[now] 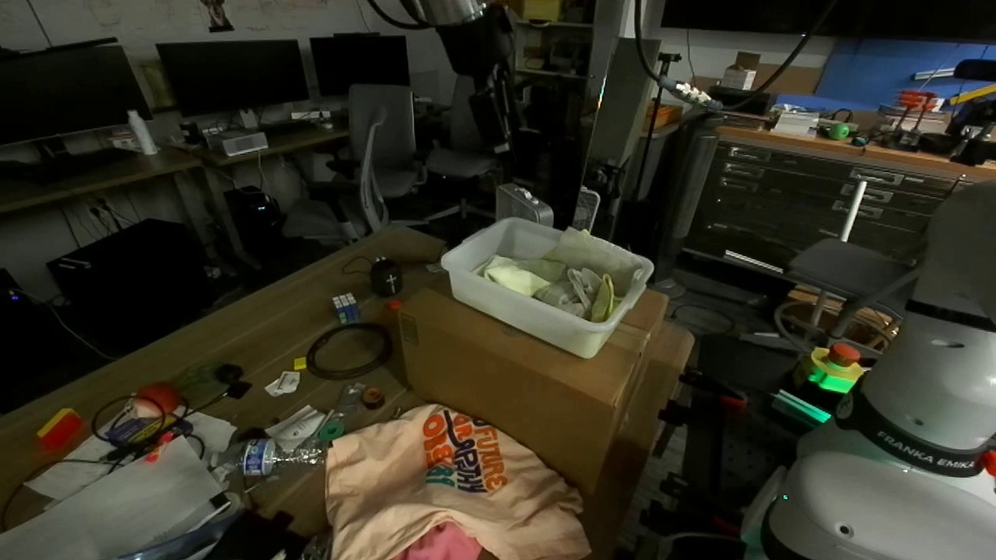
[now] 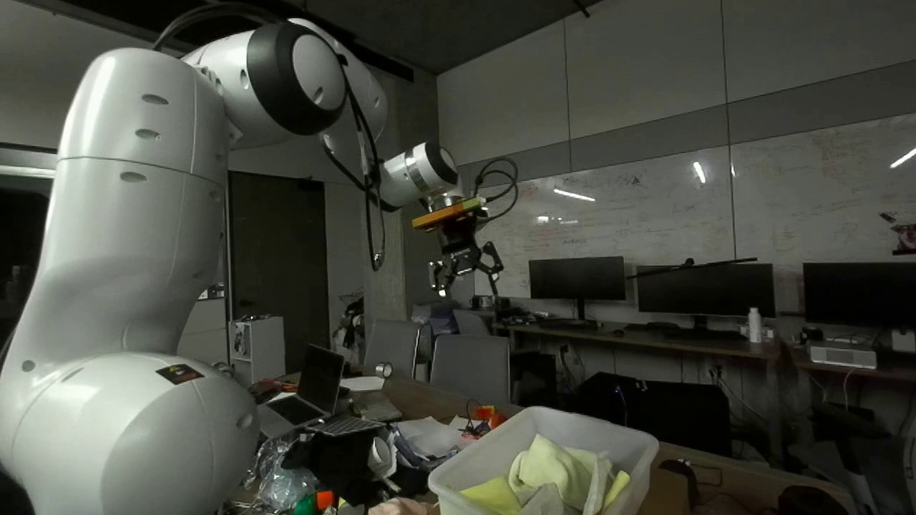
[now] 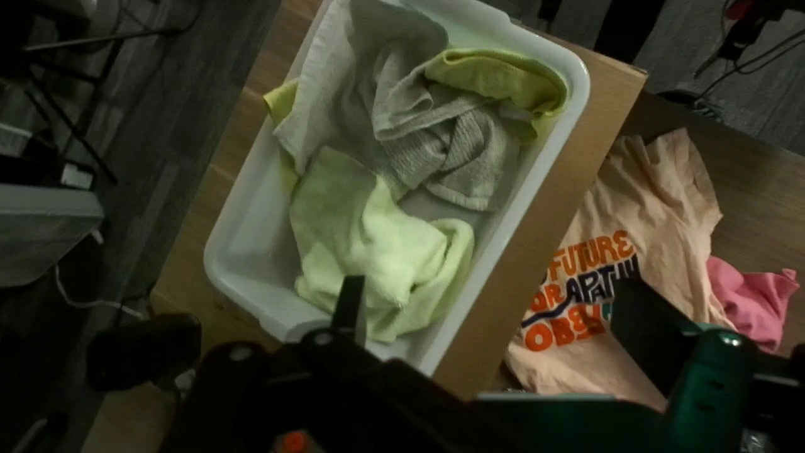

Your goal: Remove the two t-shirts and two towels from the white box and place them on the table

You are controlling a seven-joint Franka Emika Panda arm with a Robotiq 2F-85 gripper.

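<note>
Towels (image 3: 377, 245) in white box (image 3: 255, 251), empty hand (image 2: 468, 287) spread wide, well apart

In an exterior view, the brown cardboard box (image 1: 506, 381) stands at the right-hand end edge of the brown wooden bench (image 1: 264, 334), the rectangular white plastic bin (image 1: 517, 313) on it. Before the box lies the printed peach T-shirt (image 1: 459, 486), the pink cloth (image 1: 440, 544) partly beneath, the clear plastic bottle (image 1: 264, 457) just left. Left of the box, toward the bench's far edge, are the coiled black cable (image 1: 350, 375), multicoloured puzzle cube (image 1: 346, 308) and round black object (image 1: 387, 278). In the wrist view, the pale yellow-green towel (image 3: 377, 251) lies at one end of the bin, the grey towel (image 3: 409, 107) at the other.
</note>
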